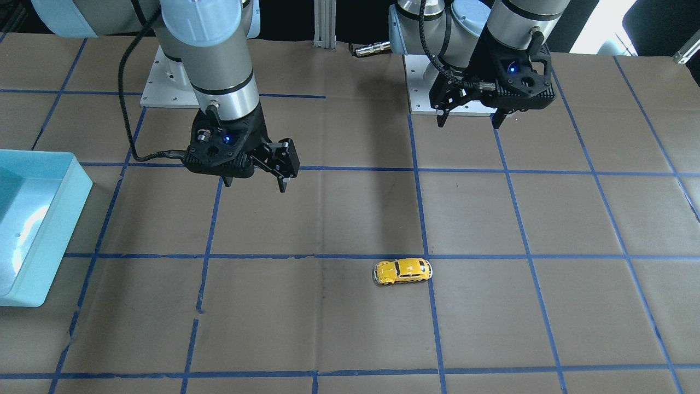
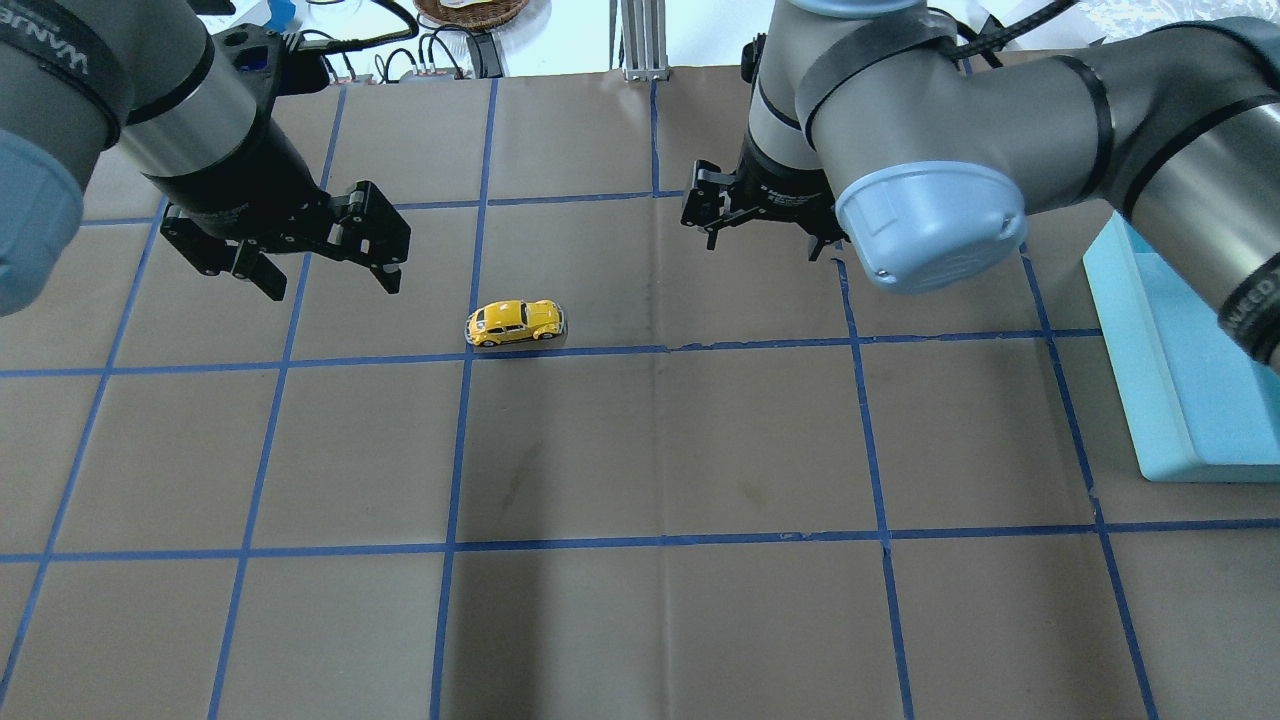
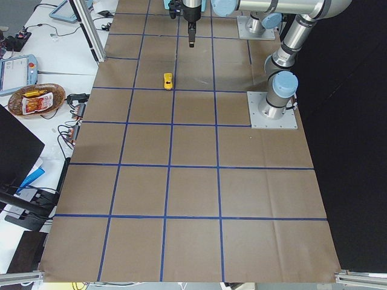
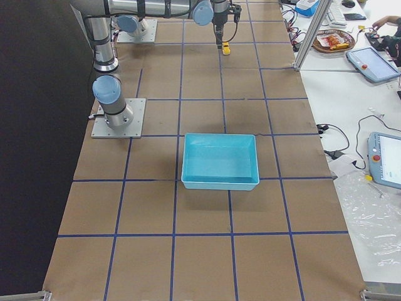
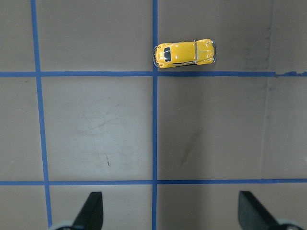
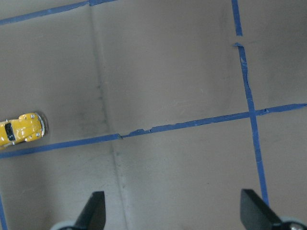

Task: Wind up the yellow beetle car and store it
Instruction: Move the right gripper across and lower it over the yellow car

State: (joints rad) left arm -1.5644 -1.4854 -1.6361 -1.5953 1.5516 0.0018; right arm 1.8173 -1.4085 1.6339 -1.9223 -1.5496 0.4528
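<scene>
The yellow beetle car (image 2: pixel 515 322) stands on its wheels on the brown table, just beyond a blue tape line; it also shows in the front view (image 1: pixel 403 271). My left gripper (image 2: pixel 333 287) hovers open and empty above the table, left of the car and apart from it. Its wrist view shows the car (image 5: pixel 184 52) ahead of the open fingertips (image 5: pixel 91 211). My right gripper (image 2: pixel 762 245) is open and empty, in the air to the car's right. Its wrist view shows the car (image 6: pixel 21 129) at the left edge.
A light blue bin (image 2: pixel 1150 380) stands at the table's right end, seen at the left in the front view (image 1: pixel 76 180). Blue tape lines mark a grid on the brown table cover. Both arm bases are bolted at the table's robot side.
</scene>
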